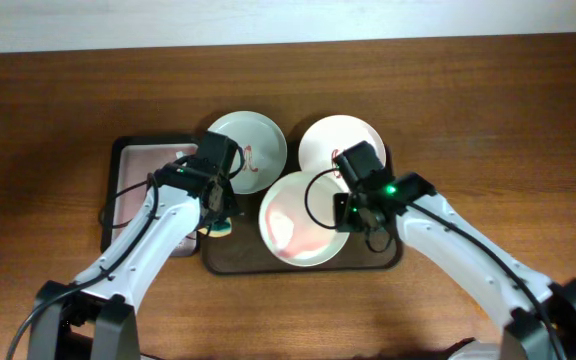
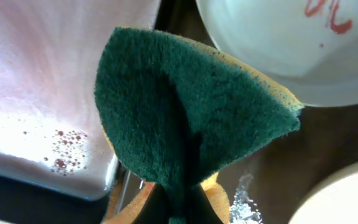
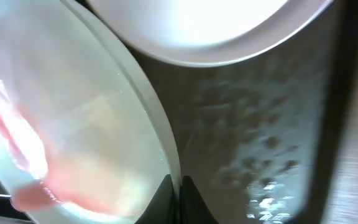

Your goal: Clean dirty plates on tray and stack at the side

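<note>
Pinkish rinse water lies in the small black tray (image 1: 140, 185) at left. Just right of it, the left gripper (image 1: 216, 212) is clenched on a folded green scouring sponge (image 2: 191, 118). The pale green plate (image 1: 253, 145), far on the brown tray (image 1: 368, 262), bears a red squiggle. Near centre, the right gripper (image 1: 347, 212) pinches the rim of the pinkish-white plate (image 1: 298, 222), smeared and apparently half-wiped. The white plate (image 1: 340, 143) lies far right. Nothing is stacked yet.

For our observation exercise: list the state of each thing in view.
pale green plate: dirty, red squiggle.
white plate: red squiggle visible.
pinkish plate: smeared pink, rim pinched.
sponge: folded, held.
left tool: shut on sponge.
right tool: shut on pinkish plate.
small tray: wet, bubbles.
</note>
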Controlling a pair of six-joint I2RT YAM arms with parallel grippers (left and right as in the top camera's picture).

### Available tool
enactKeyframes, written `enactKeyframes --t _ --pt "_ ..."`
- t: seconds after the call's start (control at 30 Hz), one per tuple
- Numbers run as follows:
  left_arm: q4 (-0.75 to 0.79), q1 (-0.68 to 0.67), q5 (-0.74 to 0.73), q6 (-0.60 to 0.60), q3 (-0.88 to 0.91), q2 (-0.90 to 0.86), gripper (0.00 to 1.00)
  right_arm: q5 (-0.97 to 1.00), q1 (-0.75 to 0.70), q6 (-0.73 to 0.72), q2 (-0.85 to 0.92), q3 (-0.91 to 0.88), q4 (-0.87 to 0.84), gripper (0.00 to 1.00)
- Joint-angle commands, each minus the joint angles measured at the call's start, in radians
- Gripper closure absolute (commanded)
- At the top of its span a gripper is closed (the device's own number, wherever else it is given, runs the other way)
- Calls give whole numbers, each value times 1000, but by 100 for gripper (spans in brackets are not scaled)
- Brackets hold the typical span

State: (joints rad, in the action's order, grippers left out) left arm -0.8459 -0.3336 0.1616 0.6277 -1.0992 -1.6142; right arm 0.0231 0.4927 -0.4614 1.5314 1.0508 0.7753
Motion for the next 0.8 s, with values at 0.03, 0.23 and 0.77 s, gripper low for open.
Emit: enactKeyframes --t 0.03,0.23,0.77 --pt "0 10 0 -16 5 14 100 196 5 67 -105 18 4 96" --pt "0 10 -9 -16 5 14 100 306 6 144 -198 18 3 96" --pt "11 10 -11 -16 5 14 100 772 208 386 -204 18 -40 96"
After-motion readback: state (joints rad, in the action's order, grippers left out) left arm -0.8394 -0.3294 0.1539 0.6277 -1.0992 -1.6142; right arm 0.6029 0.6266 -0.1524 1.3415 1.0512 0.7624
